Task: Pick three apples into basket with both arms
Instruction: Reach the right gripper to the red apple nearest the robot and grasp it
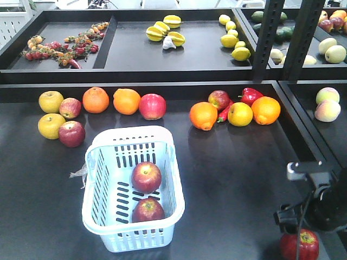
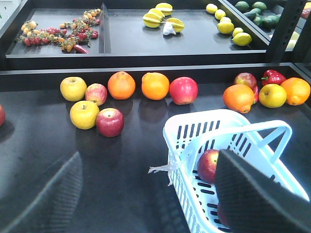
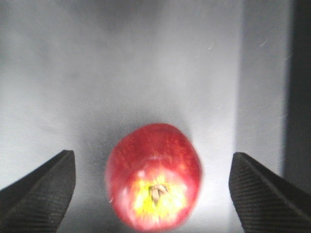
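Right gripper [image 1: 303,230], a dark bulk with a silver-grey joint, sits at the bottom right corner of the front view just above a glossy red apple [image 1: 299,245]; its jaw spread is hidden there. On the matte black table [image 1: 238,173] the pale blue slotted plastic basket [image 1: 169,189] holds two dark-red apples [image 1: 146,177] [image 1: 148,210], with wide bare surface between basket and arm. Along the back edge lie oranges [image 1: 96,99], yellow apples [image 1: 51,101] and a red pepper [image 1: 250,95]. From the left wrist, the left gripper [image 2: 146,194] shows ribbed black pads spread wide, one over the basket's near rim, nothing between them. From the right wrist, the textured fingers [image 3: 41,191] stand well apart on either side of the round, yellow-crowned apple, touching neither flank
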Controlling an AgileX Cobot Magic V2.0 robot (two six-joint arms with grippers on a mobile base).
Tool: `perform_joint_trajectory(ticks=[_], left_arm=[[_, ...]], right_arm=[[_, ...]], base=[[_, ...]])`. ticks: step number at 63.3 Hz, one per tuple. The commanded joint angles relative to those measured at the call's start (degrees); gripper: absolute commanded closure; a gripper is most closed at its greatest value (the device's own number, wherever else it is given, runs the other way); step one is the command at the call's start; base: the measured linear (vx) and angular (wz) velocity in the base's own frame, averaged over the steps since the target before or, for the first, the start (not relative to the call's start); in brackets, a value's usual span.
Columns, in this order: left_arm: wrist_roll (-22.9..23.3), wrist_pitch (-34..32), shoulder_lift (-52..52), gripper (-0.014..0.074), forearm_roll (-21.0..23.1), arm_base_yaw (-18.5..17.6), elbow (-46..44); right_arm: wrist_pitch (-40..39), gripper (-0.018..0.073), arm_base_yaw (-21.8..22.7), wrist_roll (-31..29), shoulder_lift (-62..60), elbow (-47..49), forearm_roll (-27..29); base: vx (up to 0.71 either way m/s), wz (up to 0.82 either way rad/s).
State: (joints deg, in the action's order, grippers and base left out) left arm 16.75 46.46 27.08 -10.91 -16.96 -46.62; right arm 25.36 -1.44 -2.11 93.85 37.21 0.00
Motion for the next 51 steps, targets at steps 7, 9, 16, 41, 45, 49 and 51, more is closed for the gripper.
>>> perform_joint_trajectory(ticks=[7, 9, 16, 41, 45, 49, 51], left_arm=[[0.43, -3.66, 0.46, 0.0063, -0.53, -0.01, -1.61], [0.43, -3.66, 0.46, 0.0063, -0.53, -0.01, -1.61], [0.43, -3.66, 0.46, 0.0063, -0.53, -0.01, -1.61], [0.43, -3.66, 0.46, 0.0063, -0.53, -0.01, -1.61], [0.43, -3.66, 0.46, 0.0063, -0.53, -0.01, -1.61], [0.43, -3.66, 0.46, 0.0063, -0.53, -0.01, -1.61], [0.43, -3.66, 0.46, 0.0063, -0.53, -0.01, -1.61]], right_arm=[[-0.02, -0.0061, 0.33, 2.11, 3.91, 0.83, -0.6], [-0.02, -0.0061, 0.33, 2.11, 4.67, 0.83, -0.6], [-1.37, -0.0058, 0.33, 2.8, 6.97, 0.83, -0.6], [-1.89, 0.0059, 0.33, 5.1, 9.73, 0.89, -0.43], [-1.95, 0.0109, 0.33, 5.23, 9.73, 0.89, -0.43], [-1.95, 0.016, 0.33, 5.44, 9.73, 0.89, -0.43], [-1.88, 0.0176, 0.33, 5.58, 9.73, 0.89, -0.43]], base=[[0.0, 0.0], [0.0, 0.0], [0.0, 0.0], [0.0, 0.0], [0.0, 0.0], [0.0, 0.0], [0.0, 0.0]])
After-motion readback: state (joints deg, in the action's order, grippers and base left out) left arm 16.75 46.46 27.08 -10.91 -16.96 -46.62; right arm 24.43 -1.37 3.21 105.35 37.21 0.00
